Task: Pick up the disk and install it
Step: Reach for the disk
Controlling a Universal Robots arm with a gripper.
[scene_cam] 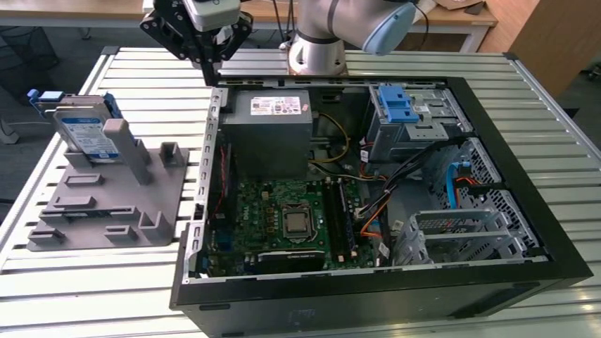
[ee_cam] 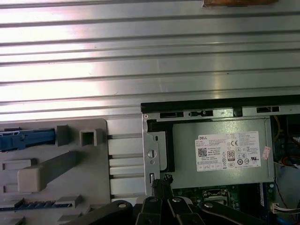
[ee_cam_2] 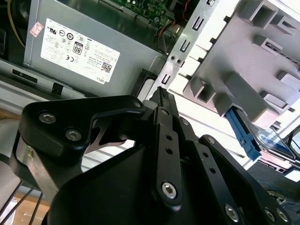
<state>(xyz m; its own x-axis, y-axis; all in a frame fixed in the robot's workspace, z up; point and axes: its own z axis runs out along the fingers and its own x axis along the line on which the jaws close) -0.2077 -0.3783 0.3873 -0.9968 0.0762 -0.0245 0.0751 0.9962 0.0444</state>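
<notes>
While pincer [scene_cam: 208,69] over case [scene_cam: 376,304], disk [scene_cam: 86,134] aside

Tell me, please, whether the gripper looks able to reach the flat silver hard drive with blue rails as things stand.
Probably yes. The silver disk stands in the grey plastic holder outside the black computer case, its top uncovered, and nothing lies between it and the gripper above the case's rim.

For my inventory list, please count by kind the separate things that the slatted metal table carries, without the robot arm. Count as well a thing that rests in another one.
Silver rectangular hard drive with blue plastic side rails: 1
Grey plastic holder block: 1
Open black metal computer case: 1
Memory module: 1
Total: 4
</notes>
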